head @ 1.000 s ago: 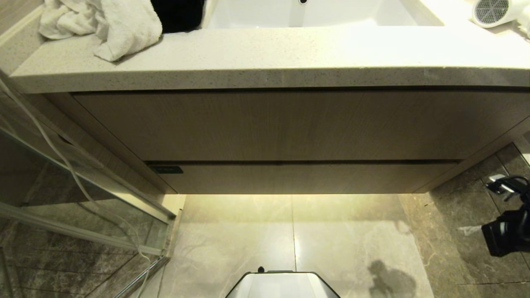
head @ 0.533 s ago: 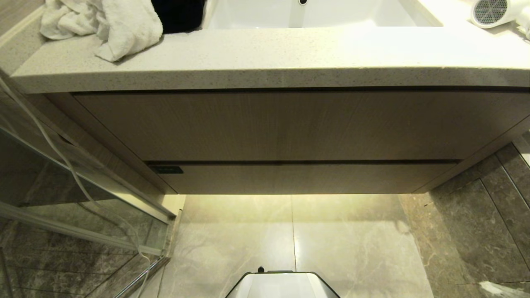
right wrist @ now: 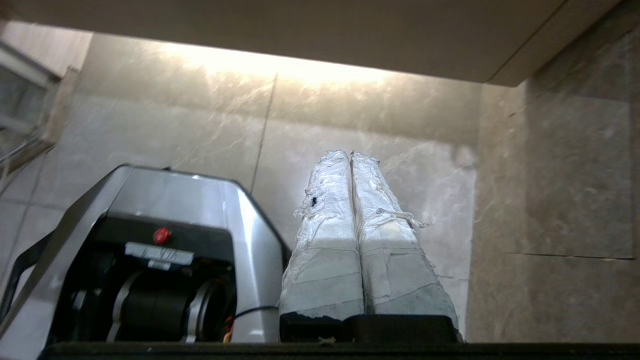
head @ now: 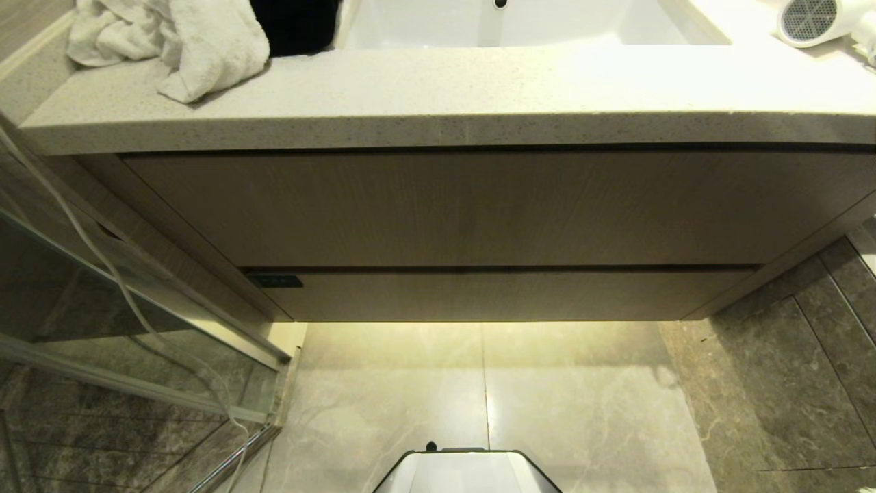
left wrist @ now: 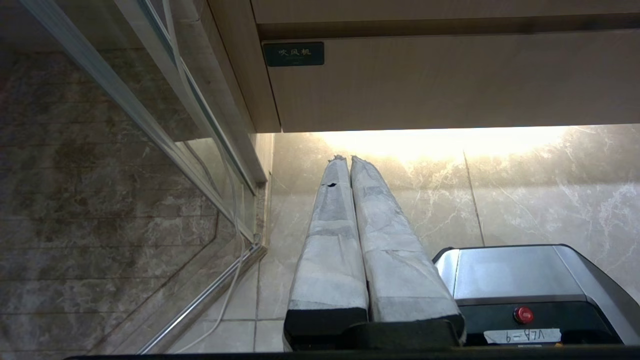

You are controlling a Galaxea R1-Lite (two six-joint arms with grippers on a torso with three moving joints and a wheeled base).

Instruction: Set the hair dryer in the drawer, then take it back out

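Both jaws are pressed shut and empty, the left gripper (left wrist: 345, 159) and right gripper (right wrist: 351, 154) low above the floor. The hair dryer (head: 818, 19) lies far right on the surface (head: 438, 89), likely nearer the right arm; the drawer (head: 506, 294) is closed.

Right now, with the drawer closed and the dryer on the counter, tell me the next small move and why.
Probably bring the right hand up to the drawer front to pull it open. The drawer is shut flush, the dryer lies on the counter at the right, and both hands, left too, hang shut and empty over the floor.
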